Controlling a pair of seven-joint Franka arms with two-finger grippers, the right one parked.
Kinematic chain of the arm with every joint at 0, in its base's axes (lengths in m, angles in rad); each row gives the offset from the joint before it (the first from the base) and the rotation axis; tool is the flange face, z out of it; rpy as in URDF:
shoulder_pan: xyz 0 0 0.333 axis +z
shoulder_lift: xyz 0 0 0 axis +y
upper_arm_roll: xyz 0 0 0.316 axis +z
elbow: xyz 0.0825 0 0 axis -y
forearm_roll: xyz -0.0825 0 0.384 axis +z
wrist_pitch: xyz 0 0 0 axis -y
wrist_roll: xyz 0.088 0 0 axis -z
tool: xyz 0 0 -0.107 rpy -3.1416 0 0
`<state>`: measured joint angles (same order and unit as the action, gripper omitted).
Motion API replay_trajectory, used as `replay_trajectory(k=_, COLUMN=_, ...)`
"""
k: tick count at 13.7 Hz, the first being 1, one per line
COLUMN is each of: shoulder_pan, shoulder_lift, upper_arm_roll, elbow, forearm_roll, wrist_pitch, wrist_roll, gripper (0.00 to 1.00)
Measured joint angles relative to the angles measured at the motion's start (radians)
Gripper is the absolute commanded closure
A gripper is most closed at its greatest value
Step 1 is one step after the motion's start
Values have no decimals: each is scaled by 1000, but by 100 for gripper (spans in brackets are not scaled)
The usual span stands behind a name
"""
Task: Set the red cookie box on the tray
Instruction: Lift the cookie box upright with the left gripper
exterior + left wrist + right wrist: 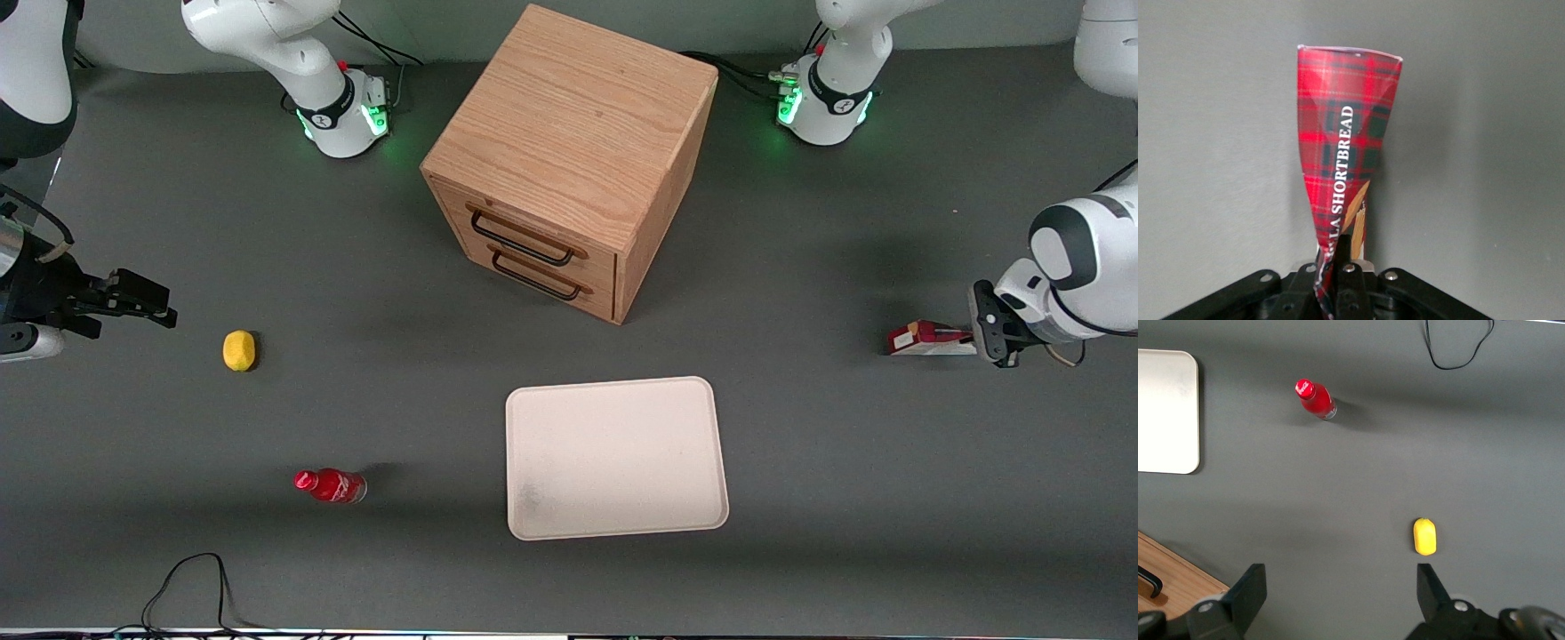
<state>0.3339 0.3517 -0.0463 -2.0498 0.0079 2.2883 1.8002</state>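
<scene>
The red cookie box (1346,153) is pinched at its near end by the gripper (1343,280), the fingers (1350,283) clamped on the crushed carton (its tartan sides are squeezed inward there). The box is seen at the working arm's end of the table (800,498), at about two o'clock from the tray (613,458), well apart from it. Nothing is held on the tray.
</scene>
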Motion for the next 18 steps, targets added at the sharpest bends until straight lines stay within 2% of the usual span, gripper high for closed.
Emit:
replay_trajectory(k=6, shoulder_pan=-9, shoulder_lift=-43, upper_arm_roll=-12, elbow=290, forearm_roll=-2, wrist_pitch=-314, wrist_roll=-71, gripper=100)
replay_trajectory(k=11, shoulder_pan=-69, shoulder_lift=-45, upper_arm_roll=-14, elbow=525, forearm_roll=1, wrist_pitch=-556, wrist_roll=-164, gripper=100)
replay_trajectory(k=15, shoulder_pan=-89, shoulder_lift=-45, upper_arm_roll=-14, elbow=637, forearm_roll=0, wrist_pitch=-629, wrist_roll=-257, gripper=100)
replay_trajectory(k=18, shoulder_pan=-104, shoulder_lift=-43, upper_arm_roll=-18, elbow=647, forearm_roll=-1, wrist_pitch=-631, wrist_roll=-485, gripper=100)
